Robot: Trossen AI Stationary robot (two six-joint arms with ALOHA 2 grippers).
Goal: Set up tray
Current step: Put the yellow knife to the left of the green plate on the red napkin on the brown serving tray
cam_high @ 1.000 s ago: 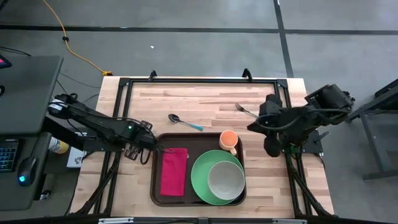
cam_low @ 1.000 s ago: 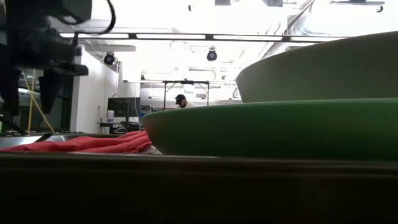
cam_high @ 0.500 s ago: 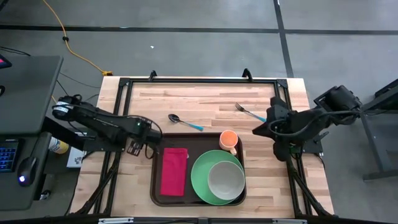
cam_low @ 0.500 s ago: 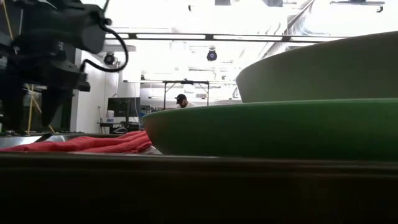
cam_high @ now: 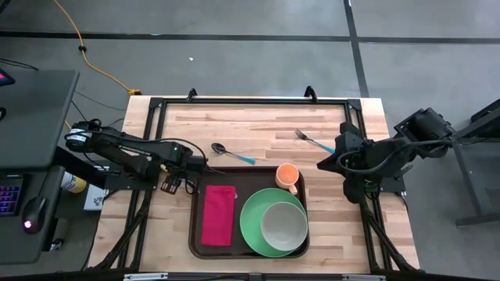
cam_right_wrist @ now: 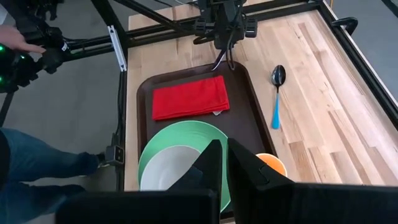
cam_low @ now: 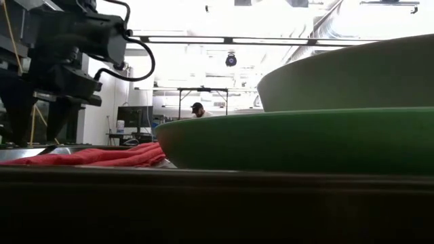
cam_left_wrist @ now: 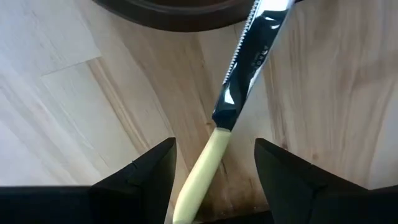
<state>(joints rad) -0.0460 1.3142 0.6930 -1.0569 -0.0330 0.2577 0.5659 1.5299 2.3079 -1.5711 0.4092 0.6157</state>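
The dark brown tray (cam_high: 194,234) holds a red napkin (cam_high: 218,215), a green plate (cam_high: 251,212) with a pale bowl (cam_high: 283,225) on it, and an orange cup (cam_high: 287,175). My left gripper (cam_high: 192,165) hovers just off the tray's far left corner, open over a knife (cam_left_wrist: 249,56) with a cream handle and a serrated blade. The blade points toward the tray's rim (cam_left_wrist: 180,12). My right gripper (cam_right_wrist: 226,165) is shut and holds nothing, raised by the table's right edge. My left gripper is not closed on the knife's cream handle (cam_left_wrist: 202,171), which runs back between the two fingers (cam_left_wrist: 149,171). The knife lies along the fingers, blade forward, its tip (cam_right_wrist: 216,66) reaching the tray's rim.
A spoon with a blue handle (cam_high: 233,153) lies on the wood beyond the tray. A fork with a blue handle (cam_high: 312,140) lies near the right arm. Black frame rails (cam_high: 250,100) run along the table's edges. A person's hand (cam_right_wrist: 15,40) shows beyond the table's left.
My left gripper has barely moved, staying just off the tray's far left corner. My right arm drew back toward the table's right edge, then stayed still.
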